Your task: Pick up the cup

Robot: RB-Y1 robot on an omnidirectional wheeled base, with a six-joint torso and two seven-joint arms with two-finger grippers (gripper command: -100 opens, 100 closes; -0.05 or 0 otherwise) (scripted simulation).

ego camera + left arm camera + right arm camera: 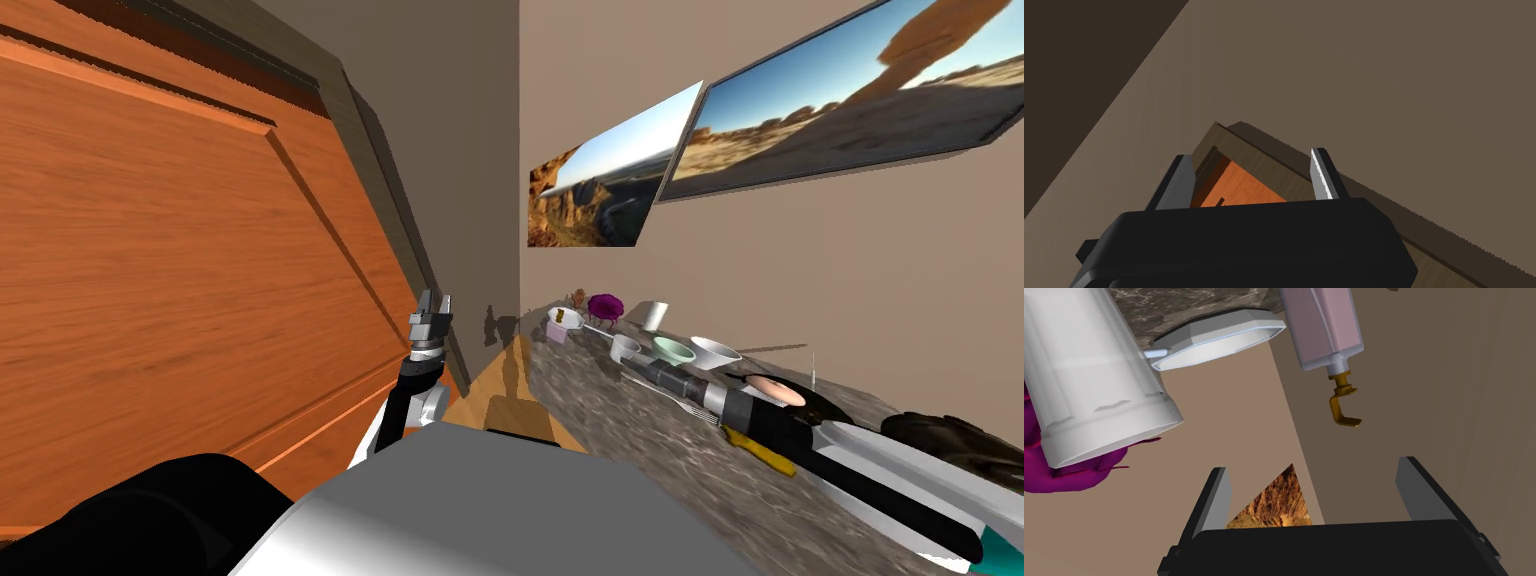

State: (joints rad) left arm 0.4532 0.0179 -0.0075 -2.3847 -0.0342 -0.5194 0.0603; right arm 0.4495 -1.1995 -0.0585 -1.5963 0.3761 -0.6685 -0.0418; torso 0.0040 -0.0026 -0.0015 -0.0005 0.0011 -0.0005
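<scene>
- Here, looking for the cup (pixel 655 315): white, tall, widening toward the mouth, upright on the stone counter (pixel 640 480), just right of the head view's centre.
- Looms large in the right wrist view (pixel 1099 383), off to one side of the right gripper (pixel 1313 465) rather than between its fingers; not touched yet.
- Reading the right gripper as spread wide, with nothing held. Same for the left gripper (pixel 434 308), left of centre in the head view beside the wooden door (pixel 180 260): apart and empty.
- Probably light and stiff, smooth on the outside, so likely to slide in thin blades and to tip if nudged near the rim.
- Best to take hold across the middle of the wall, from opposite sides and below the wider rim, letting the flare wedge against a downward slip.
- Close company: a purple thing (pixel 606 305) near the cup, a pink pump bottle (pixel 1324 328) beyond, a small white handled dish (pixel 1219 338) between those two.
- As for contents: cannot tell what the cup holds. Judging the handled dish empty, likewise the green bowl (pixel 673 350) and white bowl (pixel 715 352) below and right of the cup. Farther right, a dark plate (pixel 825 405) with a round pinkish thing (pixel 778 390) on it.
</scene>
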